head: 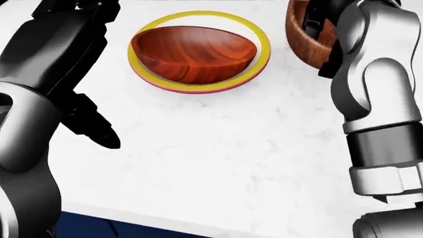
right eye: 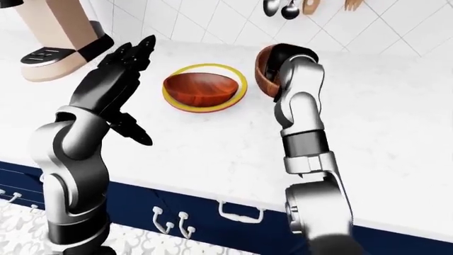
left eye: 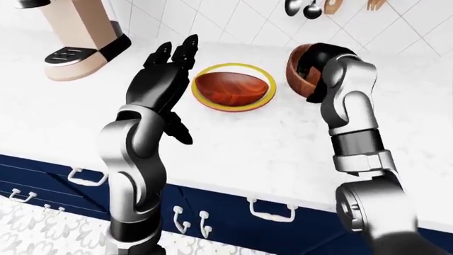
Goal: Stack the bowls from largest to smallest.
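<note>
Right hand (left eye: 316,66) grips tilted brown bowl (left eye: 299,74); left hand (left eye: 166,66) open.

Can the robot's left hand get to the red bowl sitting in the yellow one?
Probably yes. The left hand hangs open just left of the red bowl, which sits in the yellow bowl, with only bare counter between them.

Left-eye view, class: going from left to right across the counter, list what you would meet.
Coffee machine → left hand → red bowl sitting in the yellow bowl → small brown bowl with the right hand at it.
</note>
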Motion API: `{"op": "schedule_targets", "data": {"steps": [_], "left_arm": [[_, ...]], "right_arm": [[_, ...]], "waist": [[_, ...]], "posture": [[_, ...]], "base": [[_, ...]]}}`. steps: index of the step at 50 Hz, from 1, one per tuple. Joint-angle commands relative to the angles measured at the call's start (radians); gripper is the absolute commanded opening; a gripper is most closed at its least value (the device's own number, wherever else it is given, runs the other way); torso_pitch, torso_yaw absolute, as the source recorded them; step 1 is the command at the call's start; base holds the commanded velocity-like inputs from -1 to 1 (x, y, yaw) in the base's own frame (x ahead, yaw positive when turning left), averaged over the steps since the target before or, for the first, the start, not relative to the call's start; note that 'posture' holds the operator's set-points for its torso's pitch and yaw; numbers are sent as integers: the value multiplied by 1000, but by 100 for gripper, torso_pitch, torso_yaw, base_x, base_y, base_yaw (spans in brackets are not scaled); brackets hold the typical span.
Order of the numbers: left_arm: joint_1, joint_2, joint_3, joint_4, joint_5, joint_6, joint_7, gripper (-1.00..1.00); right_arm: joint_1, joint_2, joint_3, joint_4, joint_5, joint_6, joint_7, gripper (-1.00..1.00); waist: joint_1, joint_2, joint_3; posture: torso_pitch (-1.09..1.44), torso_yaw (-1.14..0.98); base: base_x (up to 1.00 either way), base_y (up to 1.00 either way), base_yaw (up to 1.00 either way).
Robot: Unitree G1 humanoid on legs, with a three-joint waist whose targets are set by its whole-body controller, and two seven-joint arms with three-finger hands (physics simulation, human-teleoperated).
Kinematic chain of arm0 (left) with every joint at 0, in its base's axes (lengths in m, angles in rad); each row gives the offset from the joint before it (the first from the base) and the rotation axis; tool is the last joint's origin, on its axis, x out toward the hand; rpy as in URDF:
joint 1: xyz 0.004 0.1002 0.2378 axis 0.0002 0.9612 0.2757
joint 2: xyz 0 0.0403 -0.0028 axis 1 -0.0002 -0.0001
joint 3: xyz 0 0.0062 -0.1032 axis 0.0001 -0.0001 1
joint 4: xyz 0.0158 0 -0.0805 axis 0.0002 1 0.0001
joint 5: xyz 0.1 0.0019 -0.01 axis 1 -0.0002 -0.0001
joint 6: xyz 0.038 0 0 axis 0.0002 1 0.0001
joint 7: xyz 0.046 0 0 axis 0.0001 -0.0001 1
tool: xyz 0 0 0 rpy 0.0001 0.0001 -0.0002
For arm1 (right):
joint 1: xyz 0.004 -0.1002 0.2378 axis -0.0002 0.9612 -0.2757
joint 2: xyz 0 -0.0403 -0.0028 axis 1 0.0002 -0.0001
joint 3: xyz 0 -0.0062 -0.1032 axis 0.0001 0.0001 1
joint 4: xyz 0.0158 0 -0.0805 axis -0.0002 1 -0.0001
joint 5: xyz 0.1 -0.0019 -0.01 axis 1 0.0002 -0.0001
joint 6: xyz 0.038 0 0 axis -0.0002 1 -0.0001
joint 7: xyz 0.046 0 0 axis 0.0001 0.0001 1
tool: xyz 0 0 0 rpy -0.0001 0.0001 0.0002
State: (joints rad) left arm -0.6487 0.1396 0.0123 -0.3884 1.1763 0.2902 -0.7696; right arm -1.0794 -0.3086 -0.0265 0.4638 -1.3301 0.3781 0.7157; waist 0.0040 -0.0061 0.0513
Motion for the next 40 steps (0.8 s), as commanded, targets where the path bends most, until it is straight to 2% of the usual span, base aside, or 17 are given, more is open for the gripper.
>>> {"op": "schedule_targets", "data": {"steps": [1,5,14,22,30,40], "left_arm": [[-30,9,10,-32,-4,-9,19,100],[-30,15,15,-49,-5,-3,2,100],[-24,31,36,-67,-34,10,-4,100],[-3,74,66,-91,-73,20,-7,100],[21,96,80,-94,-99,22,11,100],[36,116,95,-81,-124,19,34,100]], "right_arm": [[-91,-11,-6,-37,-13,-6,-20,-100],[-189,11,0,0,-2,-1,-29,-100],[-398,115,43,231,64,5,-182,-100],[-465,193,61,363,135,-20,-259,-100],[-493,251,83,422,193,-21,-265,-100],[-467,266,102,382,216,-10,-165,-100]], "waist": [[1,-4,-36],[-1,-1,-33],[-6,9,-31],[-5,16,-28],[-4,24,-28],[-4,27,-27]], "posture": [[0,0],[0,0],[0,0],[0,0],[0,0],[0,0]], "base": [[0,0,0],[0,0,0],[0,0,0],[0,0,0],[0,0,0],[0,0,0]]}}
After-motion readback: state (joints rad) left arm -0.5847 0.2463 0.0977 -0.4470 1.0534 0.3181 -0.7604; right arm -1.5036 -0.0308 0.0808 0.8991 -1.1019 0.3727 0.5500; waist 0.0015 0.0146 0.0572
